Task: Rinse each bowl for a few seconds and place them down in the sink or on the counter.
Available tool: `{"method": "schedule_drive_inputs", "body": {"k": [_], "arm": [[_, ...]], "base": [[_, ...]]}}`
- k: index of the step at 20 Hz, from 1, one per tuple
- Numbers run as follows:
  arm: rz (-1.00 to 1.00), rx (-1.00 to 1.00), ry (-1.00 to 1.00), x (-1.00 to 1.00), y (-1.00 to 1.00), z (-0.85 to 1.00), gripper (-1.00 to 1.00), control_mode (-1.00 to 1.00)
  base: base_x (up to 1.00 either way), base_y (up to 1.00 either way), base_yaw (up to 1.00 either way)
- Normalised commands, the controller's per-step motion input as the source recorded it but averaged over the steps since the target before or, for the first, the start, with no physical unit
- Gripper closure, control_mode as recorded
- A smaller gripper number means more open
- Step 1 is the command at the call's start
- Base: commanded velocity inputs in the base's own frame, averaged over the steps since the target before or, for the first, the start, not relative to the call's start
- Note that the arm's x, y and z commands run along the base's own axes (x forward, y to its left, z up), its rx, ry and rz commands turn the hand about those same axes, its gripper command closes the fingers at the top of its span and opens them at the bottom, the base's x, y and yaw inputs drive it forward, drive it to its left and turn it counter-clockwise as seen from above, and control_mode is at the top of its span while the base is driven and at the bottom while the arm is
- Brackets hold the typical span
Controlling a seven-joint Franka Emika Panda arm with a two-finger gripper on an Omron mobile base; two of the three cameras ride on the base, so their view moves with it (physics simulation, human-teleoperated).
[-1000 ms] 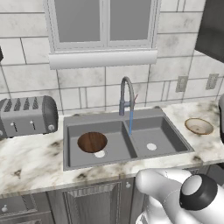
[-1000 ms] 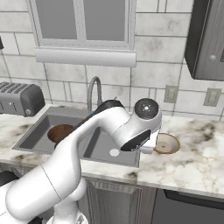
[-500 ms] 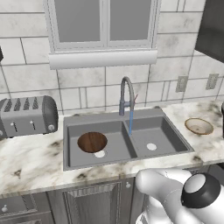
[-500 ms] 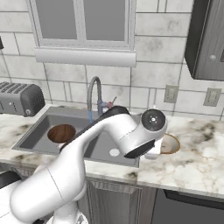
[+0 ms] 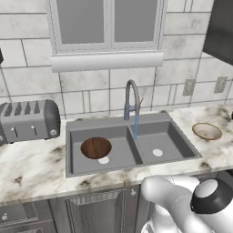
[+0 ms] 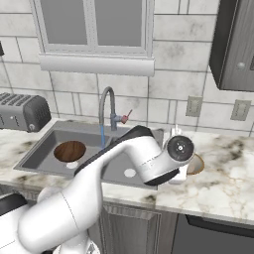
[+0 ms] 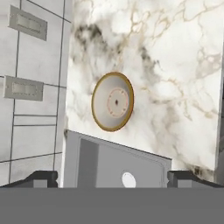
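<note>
From the left base camera I see the sink point(image 5: 132, 141) set in the marbled worktop point(image 5: 32, 170). The brown wooden bowl point(image 5: 96, 148) lies in the left basin, just beside the white drain. A thin blue stream runs from the curved tap point(image 5: 131, 99) and falls near the divider, on the side of the right basin. The pale bowl point(image 5: 207, 131) sits on the worktop to the right of the sink, apart from its rim. A toaster point(image 5: 28, 120) stands at the far left.

From the right base camera the arm bends over the front of the sink, and its wrist covers most of the pale bowl point(image 6: 196, 164); I see only a part of its rim past the wrist. The brown bowl point(image 6: 70, 151) is in the far basin, and the water stream comes down beside the tap point(image 6: 110, 106).

From the hand camera the claw point(image 7: 112, 178) is released, with its two dark tips far apart and nothing between them. The pale bowl point(image 7: 112, 101) lies ahead on the worktop point(image 7: 175, 78), with the drain point(image 7: 128, 179) of the near basin between the tips.
</note>
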Motion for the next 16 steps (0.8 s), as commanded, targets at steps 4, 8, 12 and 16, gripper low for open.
{"method": "schedule_drive_inputs", "body": {"k": [4,8,12,16], "arm": [[0.08,0.0,-0.04,0.12,-0.11,-0.13,-1.0,-1.0],[0.08,0.0,-0.02,0.12,-0.13,-0.13,-1.0,-1.0],[0.08,0.01,0.0,0.12,-0.19,-0.12,-1.0,-1.0],[0.07,0.01,0.0,0.15,-0.14,-0.15,-1.0,-1.0]], "base": [[0.0,0.0,0.0],[0.0,0.0,0.0],[0.0,0.0,0.0],[0.0,0.0,0.0]]}}
